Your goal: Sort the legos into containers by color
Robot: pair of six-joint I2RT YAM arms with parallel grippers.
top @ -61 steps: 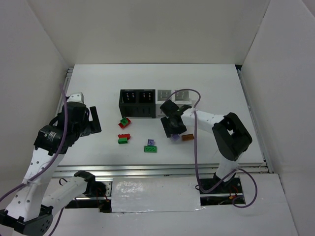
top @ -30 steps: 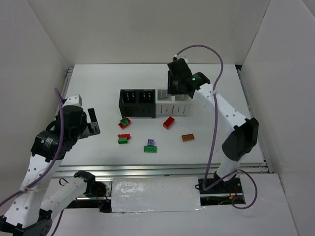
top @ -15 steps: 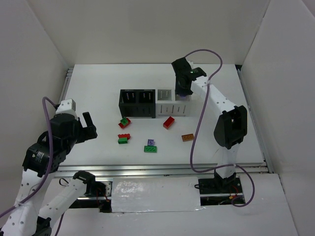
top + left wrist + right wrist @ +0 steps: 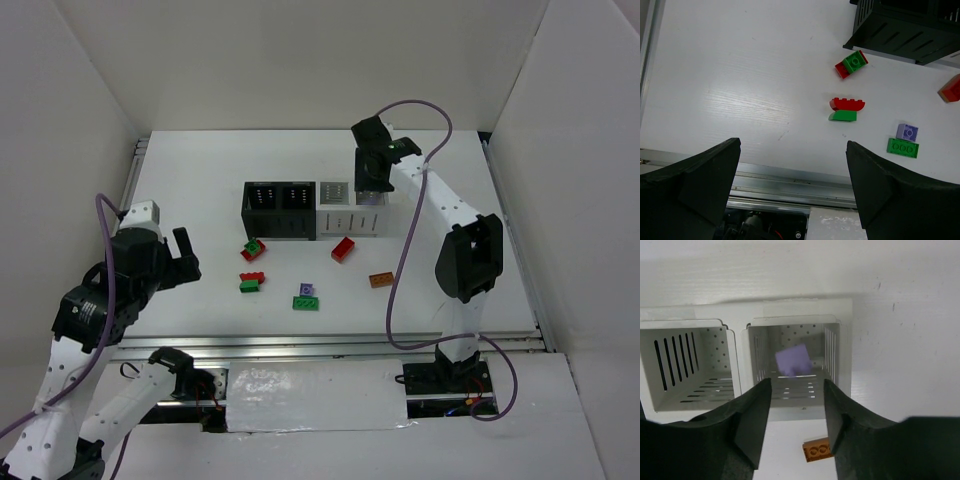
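Observation:
The containers are a row of two black bins [image 4: 280, 210] and two white bins [image 4: 350, 208]. My right gripper [image 4: 370, 190] hangs over the rightmost white bin [image 4: 800, 318], open [image 4: 796, 385]. A light purple lego [image 4: 793, 360] is loose inside that bin, blurred and clear of the fingers. An orange lego [image 4: 381, 280] and a red one [image 4: 343, 249] lie in front of the bins. My left gripper [image 4: 180, 258] is open [image 4: 792, 145] high over the table's left front, nothing between its fingers.
More legos lie in front of the black bin [image 4: 905, 25]: a red-and-green pair [image 4: 851, 64], a red arch [image 4: 847, 104] beside a green piece [image 4: 843, 116], and a purple brick [image 4: 907, 132] by a green one [image 4: 902, 148]. White walls enclose the table.
My right gripper carried the purple lego from the table to the rightmost white bin, then opened and let it go. The left arm barely moved.

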